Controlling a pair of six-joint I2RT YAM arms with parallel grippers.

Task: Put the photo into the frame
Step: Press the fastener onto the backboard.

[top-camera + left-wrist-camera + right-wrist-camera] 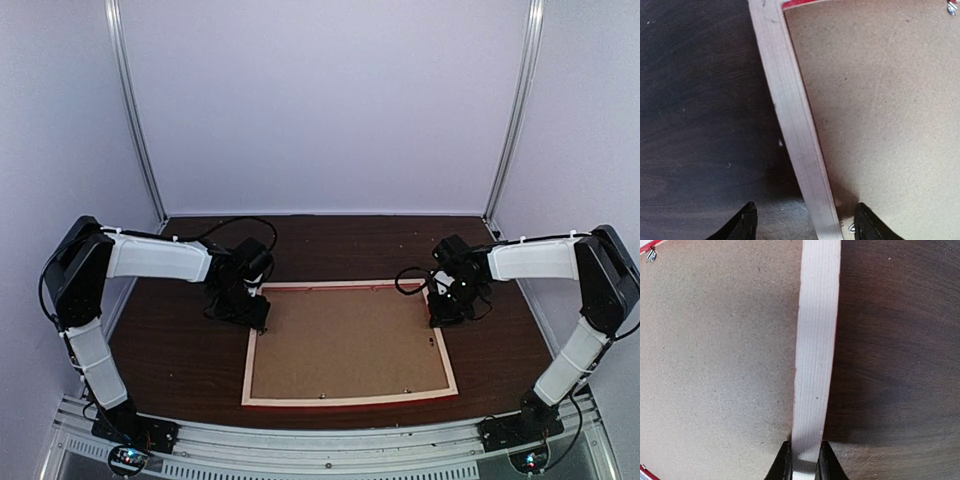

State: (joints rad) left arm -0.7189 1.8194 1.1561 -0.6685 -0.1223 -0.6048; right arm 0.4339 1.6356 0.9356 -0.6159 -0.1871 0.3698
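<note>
The frame (pixel 252 360) lies face down in the middle of the table, pale wood back up, red edges showing. A brown backing board (pixel 345 342) fills its opening. The photo is hidden. My left gripper (pixel 256 312) is open and straddles the frame's left rail (pixel 797 135) near the far left corner, one finger over the table, the other over the board. My right gripper (pixel 440 312) is shut on the frame's right rail (pixel 815 340) near the far right corner.
Small metal retaining tabs (pixel 951 9) sit along the frame's inner edge, and one shows in the right wrist view (pixel 650 255). The dark wooden table (pixel 180 340) is walled in by white panels. Both arms reach in from the sides.
</note>
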